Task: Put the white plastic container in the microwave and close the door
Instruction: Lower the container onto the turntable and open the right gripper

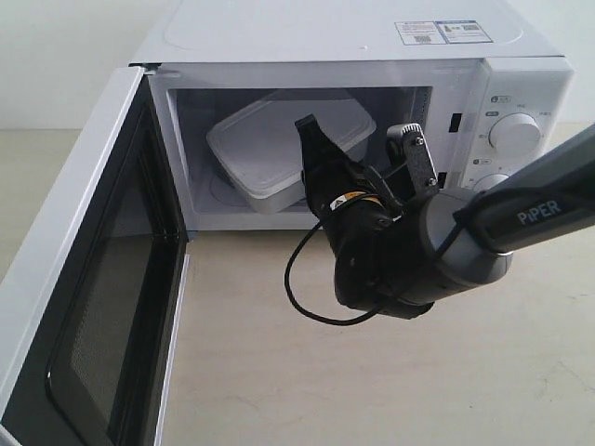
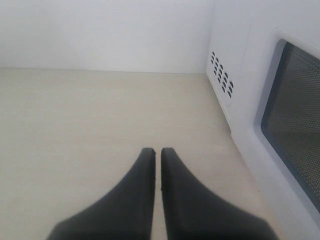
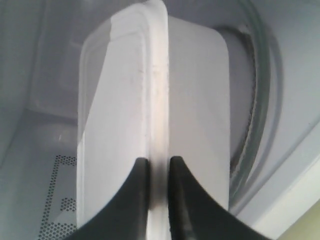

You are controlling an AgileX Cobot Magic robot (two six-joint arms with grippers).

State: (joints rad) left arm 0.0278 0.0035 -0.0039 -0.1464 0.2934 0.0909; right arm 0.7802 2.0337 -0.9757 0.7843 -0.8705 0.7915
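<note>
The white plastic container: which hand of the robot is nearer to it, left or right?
Right. The right hand grips the rim of the white plastic container inside the microwave. The left hand is outside, shut, beside the open door, away from the container.

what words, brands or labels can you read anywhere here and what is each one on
"PiPER": on the right arm.
Sticker labels on top of the microwave: too small to read.
Markings around the knobs: too small to read.
Both wrist views: no text.

White container (image 1: 270, 139), white microwave (image 1: 325, 28)
</note>
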